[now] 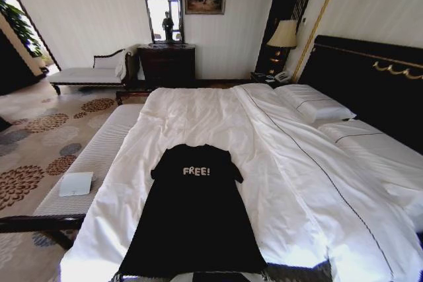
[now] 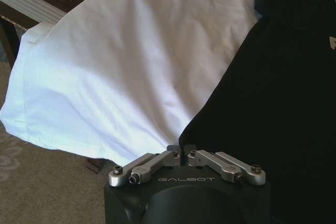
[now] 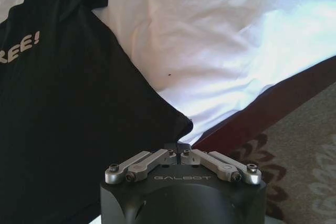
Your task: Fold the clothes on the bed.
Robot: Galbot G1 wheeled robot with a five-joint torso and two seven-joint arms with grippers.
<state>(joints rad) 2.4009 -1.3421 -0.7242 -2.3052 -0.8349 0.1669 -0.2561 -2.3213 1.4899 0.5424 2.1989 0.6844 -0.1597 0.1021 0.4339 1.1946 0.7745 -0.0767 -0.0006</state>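
1. The black T-shirt [image 1: 193,219] lies flat on the white duvet [image 1: 218,117] at the foot of the bed [image 1: 360,74] — collar toward the dresser, hem at the near edge
2. Left gripper [image 2: 184,150] sits at the hem's left corner, fingers pressed together on the fabric there
3. Right gripper [image 3: 179,148] — at the hem's right corner, fingers likewise closed on the cloth
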